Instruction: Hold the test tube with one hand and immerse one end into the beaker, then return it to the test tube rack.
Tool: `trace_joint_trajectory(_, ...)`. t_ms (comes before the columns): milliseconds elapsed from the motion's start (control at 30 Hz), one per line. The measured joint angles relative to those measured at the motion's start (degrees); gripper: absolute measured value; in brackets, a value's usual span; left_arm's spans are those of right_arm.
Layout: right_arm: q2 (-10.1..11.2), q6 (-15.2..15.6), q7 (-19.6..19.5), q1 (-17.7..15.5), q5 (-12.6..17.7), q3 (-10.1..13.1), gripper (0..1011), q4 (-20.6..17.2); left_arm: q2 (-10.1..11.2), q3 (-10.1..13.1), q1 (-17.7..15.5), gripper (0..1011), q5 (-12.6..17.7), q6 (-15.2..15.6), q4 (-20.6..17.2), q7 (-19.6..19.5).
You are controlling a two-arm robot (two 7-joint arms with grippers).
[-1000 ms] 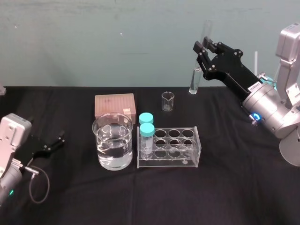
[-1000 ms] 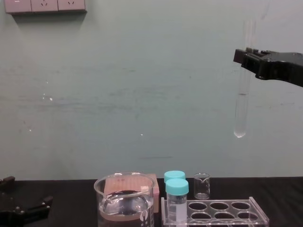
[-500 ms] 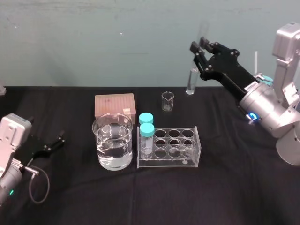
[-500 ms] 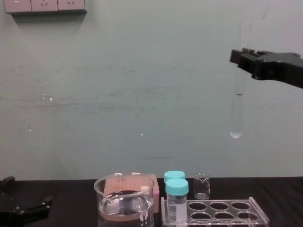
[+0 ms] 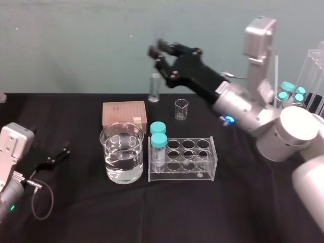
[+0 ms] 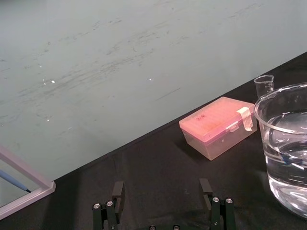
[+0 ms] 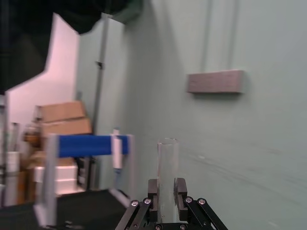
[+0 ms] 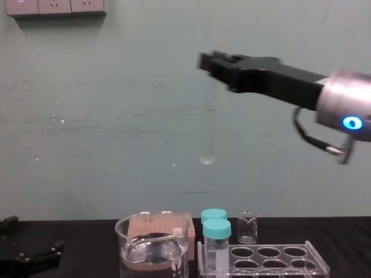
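Your right gripper [image 5: 158, 54] pinches the test tube [image 5: 154, 90] upright, high up and not yet over the beaker [image 5: 121, 152]. Centre it over the beaker's mouth, then lower it straight, clear of the rim. Your left gripper [image 5: 53, 158] rests parked, fingers apart.

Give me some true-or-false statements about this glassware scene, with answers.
1. The right arm's fingers hold the glass tube in the air. True.
2. The big beaker holds clear liquid. True.
3. The tube's end is dipped in that liquid. False: it hangs higher than the beaker's rim, clear of it.
4. Two teal-capped bottles stand in the rack. True.
5. The left arm's fingers grip the pink box. False: they rest open at the table's left, apart from it.
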Motion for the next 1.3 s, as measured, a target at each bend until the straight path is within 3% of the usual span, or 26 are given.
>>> trace_joint_trajectory(200,-1.96,-0.57,3.47,1.67,1.61,-3.47,226,2.34,0.0,0.0,0.0,1000,0.0,0.0,0.0,0.0)
trace_joint_trajectory(533,-2.45,0.33,6.09,2.2,3.17,-7.34,225,5.66,0.0,0.0,0.0,1000,0.0,0.0,0.0,0.0)
trace_joint_trajectory(1300,-3.13,1.23,6.81,4.09,3.33,-10.37,226,12.1,0.0,0.0,0.0,1000,0.0,0.0,0.0,0.0)
